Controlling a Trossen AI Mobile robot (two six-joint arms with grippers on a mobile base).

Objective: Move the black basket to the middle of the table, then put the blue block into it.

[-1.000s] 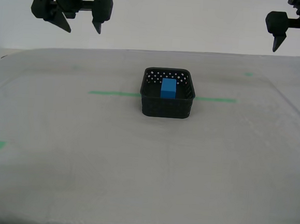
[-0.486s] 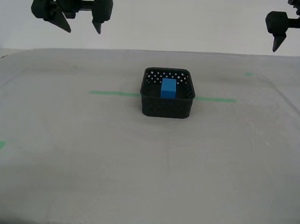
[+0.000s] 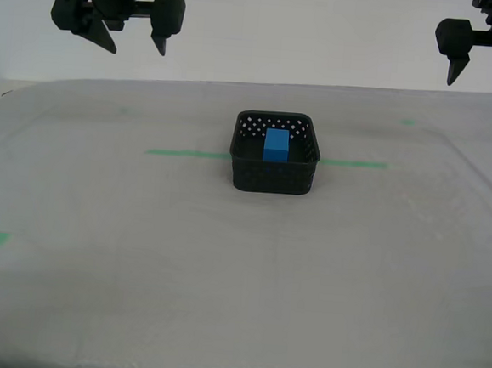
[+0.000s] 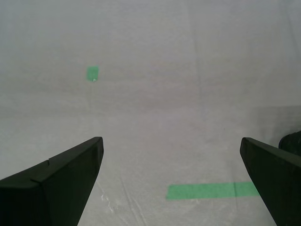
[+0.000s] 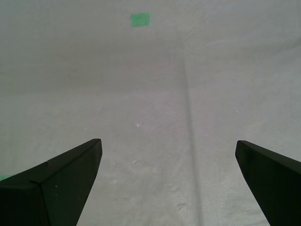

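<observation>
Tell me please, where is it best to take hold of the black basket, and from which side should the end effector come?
Probably from above, on one side wall of the black basket: one finger inside, one outside, pinching the rim. Its walls stand upright and its top is open. The wall nearest the exterior camera seems best, since the blue block sits toward the far wall, leaving room inside there.

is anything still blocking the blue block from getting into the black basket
Nothing visible does. The blue block already sits inside the black basket, near the middle of the table. Both grippers hang open above the table, apart from the basket.
</observation>
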